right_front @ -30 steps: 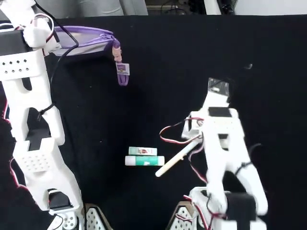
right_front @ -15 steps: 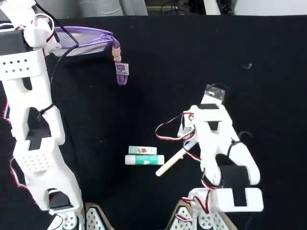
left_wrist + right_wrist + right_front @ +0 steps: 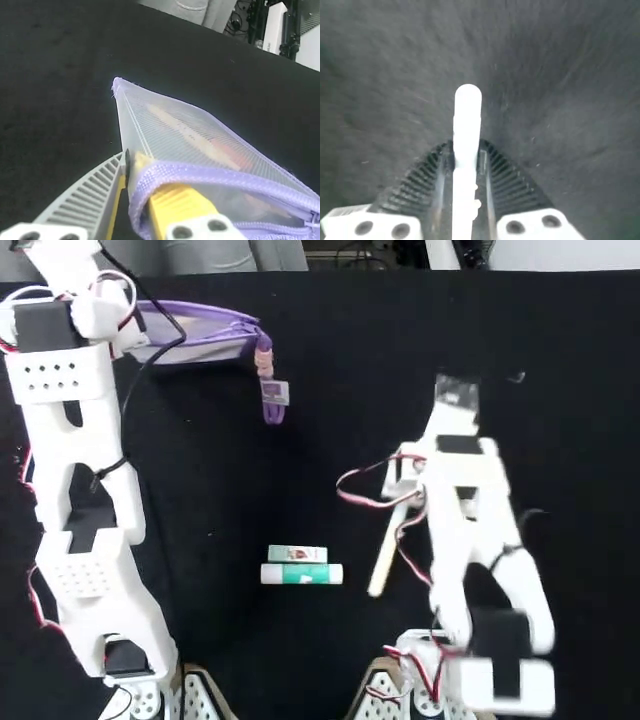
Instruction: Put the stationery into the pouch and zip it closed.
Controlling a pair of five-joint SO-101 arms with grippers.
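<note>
My left pincer [image 3: 131, 187] is clamped on one end of the purple-trimmed pouch [image 3: 190, 135] at the far left of the tabletop [image 3: 560, 360]. The pouch has shifted slightly rightward since the earlier frame. My right pincer [image 3: 466, 162] is closed on a white pen [image 3: 467, 115], which has swung from a diagonal to a steeper angle. A white-and-green stick [image 3: 301, 575] and a shorter green stick [image 3: 297, 554] lie unmoved just left of the pen
</note>
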